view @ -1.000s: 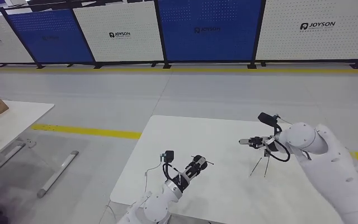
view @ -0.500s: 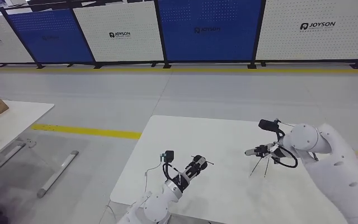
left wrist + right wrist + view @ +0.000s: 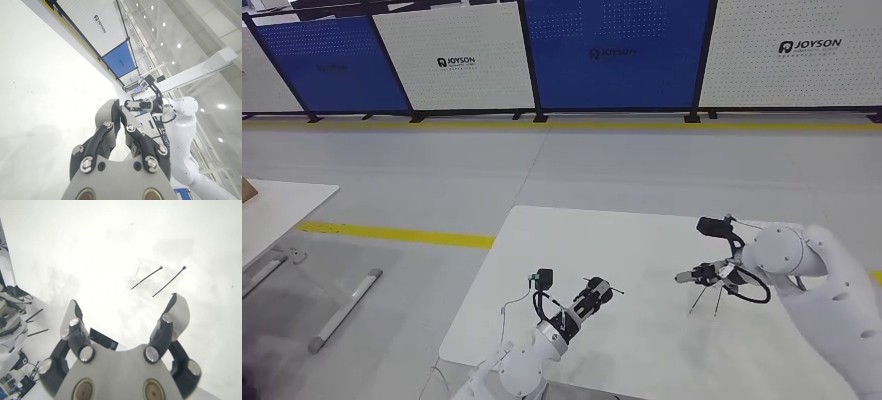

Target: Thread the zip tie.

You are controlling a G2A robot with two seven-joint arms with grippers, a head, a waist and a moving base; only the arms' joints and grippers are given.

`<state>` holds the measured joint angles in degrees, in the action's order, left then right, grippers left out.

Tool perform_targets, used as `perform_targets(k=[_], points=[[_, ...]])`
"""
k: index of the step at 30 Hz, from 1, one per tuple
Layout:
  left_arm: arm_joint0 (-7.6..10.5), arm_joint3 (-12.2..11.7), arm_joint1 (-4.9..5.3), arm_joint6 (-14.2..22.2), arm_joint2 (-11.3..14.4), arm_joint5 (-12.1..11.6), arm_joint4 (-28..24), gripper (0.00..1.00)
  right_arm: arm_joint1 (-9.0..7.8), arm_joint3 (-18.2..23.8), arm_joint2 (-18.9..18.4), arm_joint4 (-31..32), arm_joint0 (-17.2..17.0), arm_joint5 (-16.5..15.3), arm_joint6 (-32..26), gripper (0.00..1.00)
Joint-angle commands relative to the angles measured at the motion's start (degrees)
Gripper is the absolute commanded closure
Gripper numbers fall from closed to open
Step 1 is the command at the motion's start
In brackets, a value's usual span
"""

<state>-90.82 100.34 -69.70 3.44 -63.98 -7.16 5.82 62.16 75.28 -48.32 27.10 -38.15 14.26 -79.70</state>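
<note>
Two black zip ties (image 3: 146,278) (image 3: 169,281) lie side by side on the white table (image 3: 642,240), heads pointing away. They appear as thin lines (image 3: 710,298) in the top view. My right gripper (image 3: 123,298) (image 3: 682,277) hovers open just short of their tails, with nothing between its fingers. It also shows at a distance in the left wrist view (image 3: 127,103). My left gripper (image 3: 120,110) (image 3: 600,290) is near the table's front left, shut on a third zip tie (image 3: 614,290) that sticks out to both sides.
A clear thin sheet (image 3: 138,270) lies under the two loose ties. The table's front edge (image 3: 542,372) runs close behind the left arm. Blue and white panels (image 3: 617,50) stand far across the floor.
My right gripper has come down and toward the table's front, closer to the two loose ties. The left arm has stayed where it was.
</note>
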Motion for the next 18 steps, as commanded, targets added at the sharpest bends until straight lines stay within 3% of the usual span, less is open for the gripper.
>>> perform_targets(k=[1,2,3,4,6,9,12,18], points=[[0.00,0.00,0.00,0.00,0.00,0.00,0.00,1.00,0.23,-0.80,1.78,-0.06,0.89,0.39,0.06,0.00],[0.00,0.00,0.00,0.00,0.00,0.00,0.00,1.00,0.36,-1.42,2.70,0.17,1.39,0.84,0.06,0.00],[0.00,0.00,0.00,0.00,0.00,0.00,0.00,1.00,0.61,-2.32,3.77,-0.04,2.13,1.37,0.06,0.09],[0.00,0.00,0.00,0.00,0.00,0.00,0.00,1.00,0.81,-3.30,4.45,-0.91,2.57,1.55,0.06,0.26],[0.00,0.00,0.00,0.00,0.00,0.00,0.00,1.00,1.26,-6.04,6.05,-2.23,3.97,2.33,0.06,0.28],[0.00,0.00,0.00,0.00,0.00,0.00,0.00,1.00,1.79,-8.63,7.44,-3.95,5.26,3.30,0.06,0.55],[0.00,0.00,0.00,0.00,0.00,0.00,0.00,1.00,2.17,-10.97,8.58,-4.62,6.31,3.87,0.06,0.64],[0.00,0.00,0.00,0.00,0.00,0.00,0.00,1.00,2.76,-13.70,10.12,-3.36,7.38,5.22,0.06,0.71]])
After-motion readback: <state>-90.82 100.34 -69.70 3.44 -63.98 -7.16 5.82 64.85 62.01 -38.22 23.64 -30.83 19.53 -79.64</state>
